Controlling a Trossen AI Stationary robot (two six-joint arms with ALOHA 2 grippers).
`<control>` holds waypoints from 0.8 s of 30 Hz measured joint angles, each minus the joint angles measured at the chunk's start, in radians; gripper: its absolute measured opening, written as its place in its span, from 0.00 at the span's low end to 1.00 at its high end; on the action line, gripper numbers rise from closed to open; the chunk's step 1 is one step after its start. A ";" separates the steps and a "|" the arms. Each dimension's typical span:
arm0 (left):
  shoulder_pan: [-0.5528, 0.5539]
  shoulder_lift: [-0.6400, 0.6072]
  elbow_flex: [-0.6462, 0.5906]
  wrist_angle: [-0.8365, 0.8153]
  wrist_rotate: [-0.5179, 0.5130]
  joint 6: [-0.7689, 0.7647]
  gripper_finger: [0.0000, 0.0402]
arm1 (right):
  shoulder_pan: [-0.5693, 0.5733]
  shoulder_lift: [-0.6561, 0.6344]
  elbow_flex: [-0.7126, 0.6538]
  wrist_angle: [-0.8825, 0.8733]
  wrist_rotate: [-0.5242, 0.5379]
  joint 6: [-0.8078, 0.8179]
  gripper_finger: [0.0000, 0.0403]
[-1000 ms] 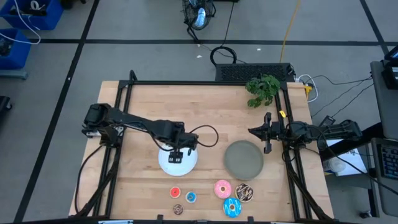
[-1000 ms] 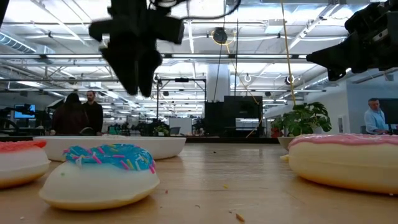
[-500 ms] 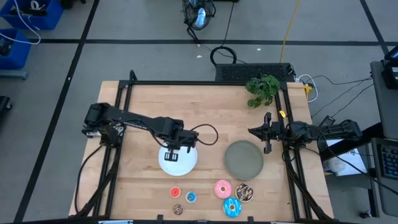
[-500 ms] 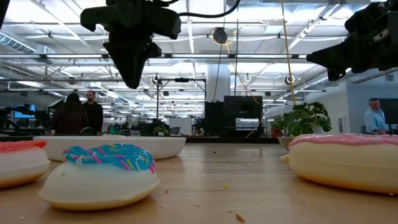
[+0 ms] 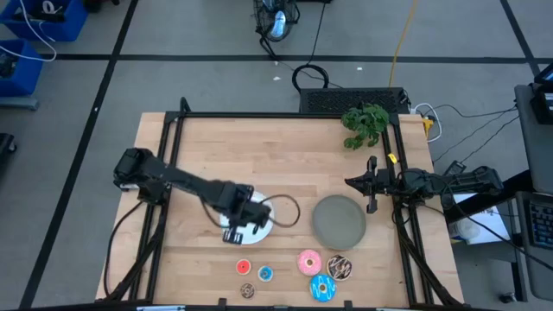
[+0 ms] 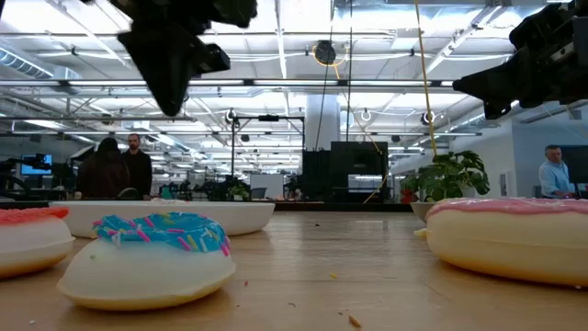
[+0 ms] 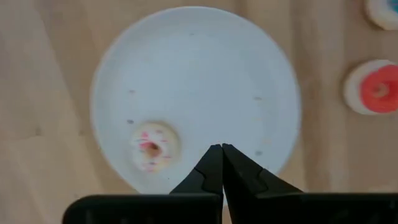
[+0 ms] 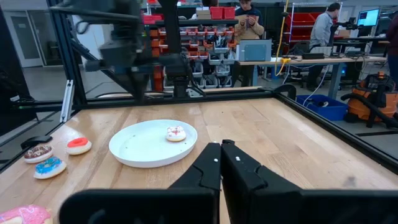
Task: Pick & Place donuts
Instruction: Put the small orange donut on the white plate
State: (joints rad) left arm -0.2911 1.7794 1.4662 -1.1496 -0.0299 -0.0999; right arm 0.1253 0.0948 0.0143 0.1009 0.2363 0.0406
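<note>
- Donuts: one small whitish toy ring donut with red flecks lies inside the round white plate; six others sit in a loose cluster on the wooden table near its front edge.
- Left gripper: jaws fully closed, empty, above the plate's near rim.
- Right gripper: closed, empty, parked at the table's right side.
- Risk: closed jaws descending onto the small red-topped donut would push it aside; the neighbours are close enough to be nudged.

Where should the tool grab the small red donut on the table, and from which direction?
Come straight down on the small red donut and pinch it across its outer rim. It lies flat on the table with its hole facing up, and there is bare wood around it, with the small blue donut beside it but apart. The left tool, shut above the white plate, is nearest.
</note>
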 joint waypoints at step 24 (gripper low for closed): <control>-0.217 0.192 0.259 -0.097 0.083 -0.155 0.01 | 0.000 0.000 0.000 0.008 0.003 0.000 0.00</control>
State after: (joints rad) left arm -0.5078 1.9713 1.7256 -1.2468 0.0532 -0.2553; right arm 0.1256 0.0948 0.0146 0.1085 0.2391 0.0410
